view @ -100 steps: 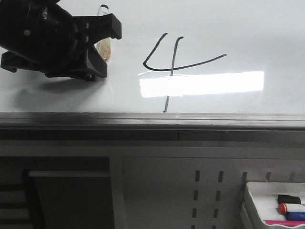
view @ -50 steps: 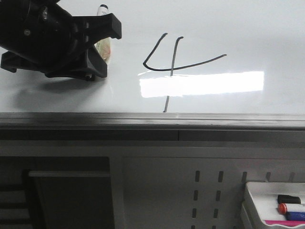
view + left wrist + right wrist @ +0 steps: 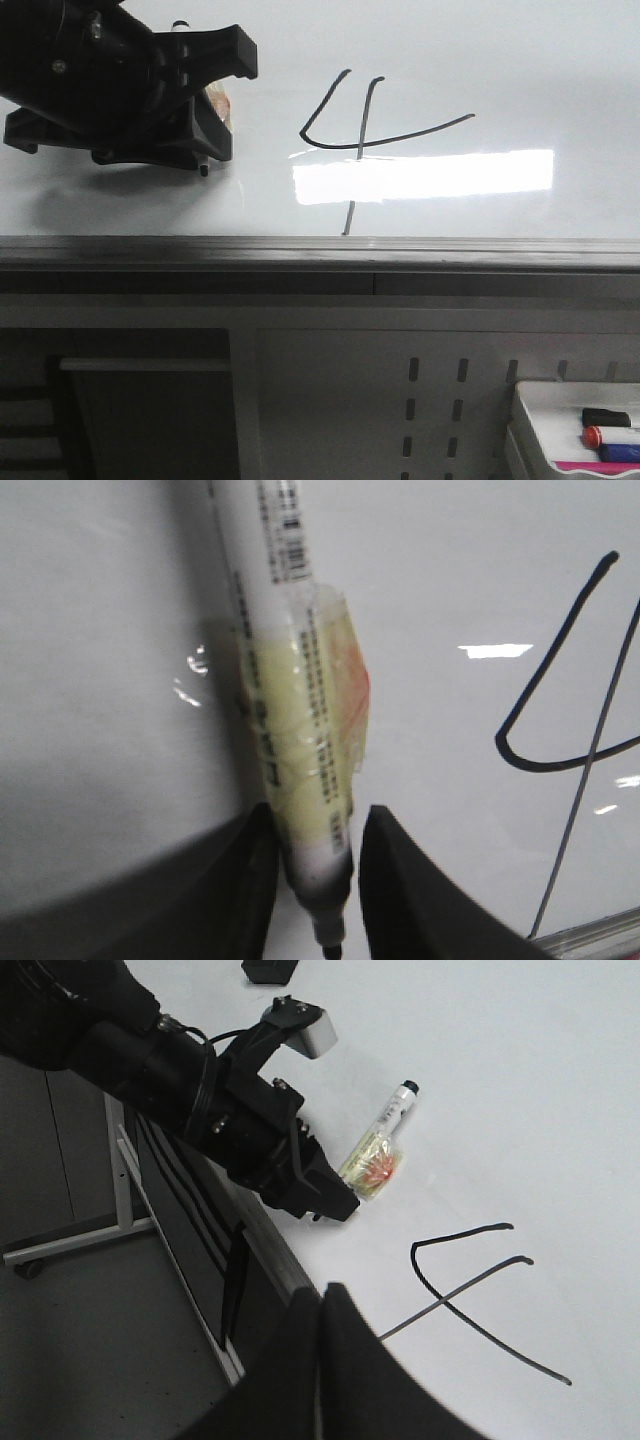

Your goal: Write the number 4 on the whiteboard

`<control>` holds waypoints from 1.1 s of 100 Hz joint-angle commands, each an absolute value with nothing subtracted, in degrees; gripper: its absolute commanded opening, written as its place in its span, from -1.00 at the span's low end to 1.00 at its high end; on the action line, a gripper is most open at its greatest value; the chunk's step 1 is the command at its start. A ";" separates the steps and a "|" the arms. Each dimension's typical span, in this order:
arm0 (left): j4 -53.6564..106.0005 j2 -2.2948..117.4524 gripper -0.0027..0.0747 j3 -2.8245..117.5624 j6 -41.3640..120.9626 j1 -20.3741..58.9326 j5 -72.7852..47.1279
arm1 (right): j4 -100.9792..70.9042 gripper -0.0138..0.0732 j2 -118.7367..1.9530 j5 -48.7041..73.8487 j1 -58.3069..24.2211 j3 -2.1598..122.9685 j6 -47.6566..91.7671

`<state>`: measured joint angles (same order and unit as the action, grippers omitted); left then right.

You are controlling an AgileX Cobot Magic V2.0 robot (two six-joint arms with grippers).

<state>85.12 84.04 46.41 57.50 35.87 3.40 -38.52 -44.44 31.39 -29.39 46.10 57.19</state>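
The number 4 (image 3: 365,125) stood complete near the whiteboard (image 3: 520,70)'s front edge rail — writing looked done. My left gripper (image 3: 312,880) clenched the marker (image 3: 295,730) (tip off the surface?); my right gripper (image 3: 320,1360) was closed, empty.

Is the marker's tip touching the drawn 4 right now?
No. The marker in the left gripper sits apart from the number 4, bare whiteboard between them.

number 4 (image 3: 570,730) cut off at frame edge; marker (image 3: 215,100) mostly behind left gripper (image 3: 215,105)
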 commanded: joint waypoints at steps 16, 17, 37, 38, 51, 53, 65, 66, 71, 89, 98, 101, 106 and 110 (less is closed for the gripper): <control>85.37 83.76 0.05 47.72 57.25 35.56 8.82 | -40.33 -0.83 -44.11 28.64 -28.95 47.42 56.75; 85.37 83.76 0.07 47.72 57.25 35.56 8.82 | -40.33 -0.83 -44.11 28.64 -28.95 47.42 56.75; 85.37 83.65 0.51 47.72 57.25 35.56 10.87 | -40.33 -0.83 -44.11 28.64 -28.95 47.42 56.69; 85.37 83.53 0.54 47.72 57.25 35.56 10.87 | -40.33 -0.83 -44.11 28.64 -28.95 47.42 56.69; 85.37 81.50 0.68 47.72 57.25 35.56 10.01 | -40.33 -0.83 -44.11 27.95 -28.95 47.42 56.69; 85.37 80.89 0.68 47.72 57.25 35.56 9.64 | -40.33 -0.83 -44.07 27.95 -28.95 47.42 56.69; 85.37 76.38 0.67 47.72 57.71 36.18 9.39 | -40.33 -0.83 -42.94 28.26 -28.95 47.42 56.69; 85.37 76.07 0.67 47.72 57.68 36.30 9.39 | -40.33 -0.83 -42.75 28.40 -28.95 47.42 56.69; 85.01 73.79 0.67 47.72 57.94 36.71 9.12 | -40.33 -0.83 -41.74 28.50 -28.95 47.42 56.69; 84.34 63.64 0.60 46.05 59.55 38.35 8.20 | -40.33 -0.83 -36.97 29.74 -28.95 47.30 56.60; 84.34 57.48 0.34 43.01 62.99 39.30 8.60 | -40.09 -0.83 -33.68 29.89 -28.95 45.53 56.60; 84.34 55.43 0.22 41.35 64.34 39.42 8.60 | -39.83 -0.83 -32.53 29.62 -28.95 44.47 56.60; 84.34 51.61 0.05 38.61 66.12 39.78 8.60 | -39.82 -0.83 -30.34 28.60 -28.95 41.97 56.54; 84.34 48.27 -0.08 36.48 66.50 39.91 8.36 | -39.82 -0.83 -27.75 27.06 -28.95 39.04 56.54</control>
<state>84.99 55.03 38.64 64.20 39.20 7.88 -38.52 -31.37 32.01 -29.29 41.75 56.75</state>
